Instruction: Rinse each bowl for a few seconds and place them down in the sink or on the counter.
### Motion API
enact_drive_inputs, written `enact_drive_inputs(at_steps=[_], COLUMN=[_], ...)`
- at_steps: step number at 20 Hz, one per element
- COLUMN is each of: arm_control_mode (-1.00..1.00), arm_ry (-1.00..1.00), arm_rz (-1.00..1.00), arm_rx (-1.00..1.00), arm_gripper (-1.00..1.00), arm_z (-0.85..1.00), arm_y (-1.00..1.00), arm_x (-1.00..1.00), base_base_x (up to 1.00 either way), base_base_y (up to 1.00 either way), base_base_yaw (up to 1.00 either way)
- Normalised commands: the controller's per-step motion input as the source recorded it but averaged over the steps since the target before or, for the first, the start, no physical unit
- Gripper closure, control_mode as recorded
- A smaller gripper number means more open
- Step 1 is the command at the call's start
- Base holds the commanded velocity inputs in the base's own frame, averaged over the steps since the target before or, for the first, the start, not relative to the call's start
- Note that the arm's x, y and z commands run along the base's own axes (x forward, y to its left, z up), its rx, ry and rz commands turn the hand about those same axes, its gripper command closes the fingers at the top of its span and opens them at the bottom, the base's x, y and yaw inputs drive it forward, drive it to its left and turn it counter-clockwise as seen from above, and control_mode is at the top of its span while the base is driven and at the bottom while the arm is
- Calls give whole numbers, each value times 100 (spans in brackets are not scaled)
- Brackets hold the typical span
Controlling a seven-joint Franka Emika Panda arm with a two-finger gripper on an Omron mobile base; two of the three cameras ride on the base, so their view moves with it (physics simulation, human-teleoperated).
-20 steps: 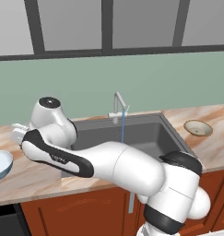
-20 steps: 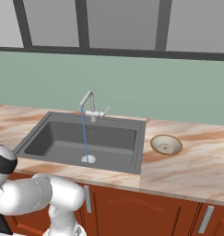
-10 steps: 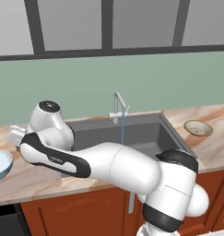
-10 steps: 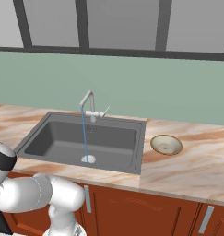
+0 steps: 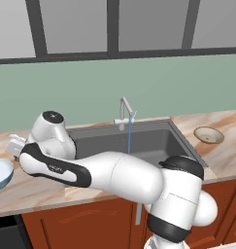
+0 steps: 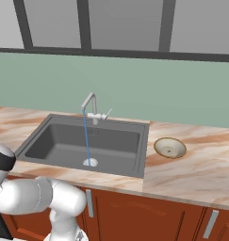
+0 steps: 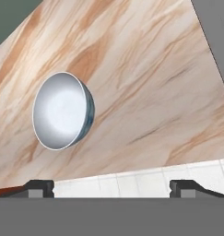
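Left base view: your arm [image 5: 90,170] reaches out over the counter [image 5: 37,192] to the left of the sink [image 5: 139,141]. The blue-white bowl [image 5: 0,172] sits on the counter well to the left of the sink, just past the hand. The tan bowl [image 5: 209,135] sits on the counter just right of the sink. Water runs from the tap [image 5: 125,111] into the sink.

Right base view: the tan bowl [image 6: 170,148] rests on the counter [image 6: 196,164] just right of the sink [image 6: 87,143], untouched. The stream from the tap [image 6: 90,106] falls near the drain [image 6: 90,163].

Hand view: your gripper [image 7: 112,186] is spread wide and holds nothing. The blue-white bowl [image 7: 62,110] lies ahead and off to one side of the line between the fingertips [image 7: 39,186], apart from them.

Risk, alignment: if you close from here, you would likely miss the rim, because the bowl is off centre.

Risk, pushing: one finger coming down on the rounded wall could tip the bowl or slide it further from the sink.

Risk, grip: the glossy rim looks slippery; a shallow pinch may let it drop on the way to the sink.

Risk, other bowl: none yet; it lies well away from the arm.
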Motion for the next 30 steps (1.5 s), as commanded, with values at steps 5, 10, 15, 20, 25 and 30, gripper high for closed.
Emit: enact_drive_inputs(at_steps=[5,10,15,20,25,30], arm_control_mode=[-100,-100,-100,-100,-100,-100], arm_ry=[0,0,0,0,0,0], arm_rz=[1,1,3,3,2,1], arm_rx=[4,2,0,-1,-2,-2], arm_gripper=[-100,-100,-100,-100,-100,-100], arm_z=[-14,-14,-5,-1,-2,-6], arm_y=[12,13,7,9,13,12], arm_x=[6,9,8,4,2,0], base_base_x=[0,0,0,0,0,0], base_base_y=[0,0,0,0,0,0], base_base_yaw=[0,0,0,0,0,0])
